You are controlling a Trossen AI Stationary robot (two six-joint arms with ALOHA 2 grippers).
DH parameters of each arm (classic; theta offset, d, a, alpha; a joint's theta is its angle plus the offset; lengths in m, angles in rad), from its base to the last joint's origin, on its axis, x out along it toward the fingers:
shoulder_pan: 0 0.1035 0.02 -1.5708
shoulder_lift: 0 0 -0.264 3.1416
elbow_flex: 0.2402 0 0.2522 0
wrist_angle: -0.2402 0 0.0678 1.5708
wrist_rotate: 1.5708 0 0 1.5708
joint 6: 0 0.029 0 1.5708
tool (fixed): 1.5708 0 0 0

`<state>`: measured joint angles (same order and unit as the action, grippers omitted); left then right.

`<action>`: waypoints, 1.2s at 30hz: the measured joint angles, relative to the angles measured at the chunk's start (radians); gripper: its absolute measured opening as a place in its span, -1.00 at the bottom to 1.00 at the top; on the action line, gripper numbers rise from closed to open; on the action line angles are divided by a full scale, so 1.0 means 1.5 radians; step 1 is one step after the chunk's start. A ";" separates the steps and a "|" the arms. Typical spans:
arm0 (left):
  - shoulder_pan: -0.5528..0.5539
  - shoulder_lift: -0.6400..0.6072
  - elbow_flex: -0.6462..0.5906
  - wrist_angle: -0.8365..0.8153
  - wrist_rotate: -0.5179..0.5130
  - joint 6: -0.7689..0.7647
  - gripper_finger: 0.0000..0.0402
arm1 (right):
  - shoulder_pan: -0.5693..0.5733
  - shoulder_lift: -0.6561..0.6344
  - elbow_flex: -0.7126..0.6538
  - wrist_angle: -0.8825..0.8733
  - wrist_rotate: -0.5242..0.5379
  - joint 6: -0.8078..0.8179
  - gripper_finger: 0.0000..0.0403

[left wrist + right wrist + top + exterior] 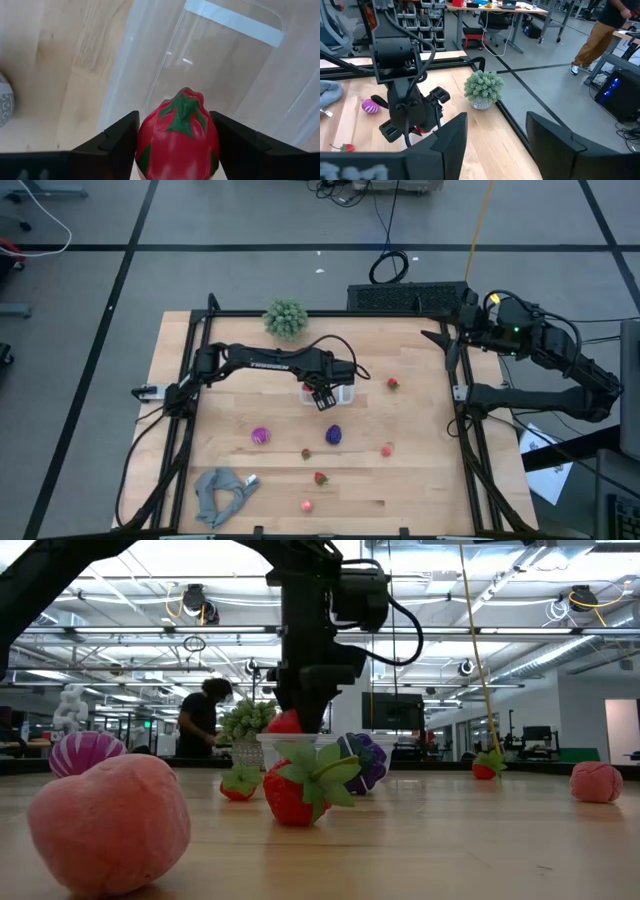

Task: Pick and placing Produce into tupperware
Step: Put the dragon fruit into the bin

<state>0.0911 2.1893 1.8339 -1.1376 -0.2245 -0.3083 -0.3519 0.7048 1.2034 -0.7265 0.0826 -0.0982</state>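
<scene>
Glossy red strawberry (pixel 177 137), green-capped and smooth, sits nearest my left wrist lens, clamped between the matte black fingers of my left gripper (pixel 324 397) directly above the tupperware (pixel 340 393), a clear rounded-rectangular tub with whitish rim; pale planked wooden table (pixel 420 470) spreads beneath; my right gripper (pixel 495 135) waits parted over the table's right edge; other produce scattered: purple ribbed piece (pixel 333 435), magenta one (pixel 261 436), pink ball (pixel 306 505).

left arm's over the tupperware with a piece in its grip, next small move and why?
Probably open the left gripper: it is shut on the red toy strawberry with green leaves, held directly above the clear rounded plastic container, whose inside looks empty, so release should drop it in.
</scene>
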 joint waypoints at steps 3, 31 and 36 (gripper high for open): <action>0.002 0.000 0.000 0.016 0.000 0.002 0.16 | 0.000 0.000 0.000 0.000 0.000 0.002 -0.04; 0.015 0.038 -0.005 0.064 0.010 0.017 0.16 | 0.000 0.000 0.000 -0.008 0.000 0.008 -0.04; 0.015 0.041 -0.006 0.062 0.011 0.017 0.16 | 0.000 0.000 0.000 -0.008 0.000 0.007 -0.04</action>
<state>0.1139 2.2509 1.8255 -1.0444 -0.2085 -0.2829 -0.3523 0.7052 1.2030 -0.7380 0.0826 -0.0874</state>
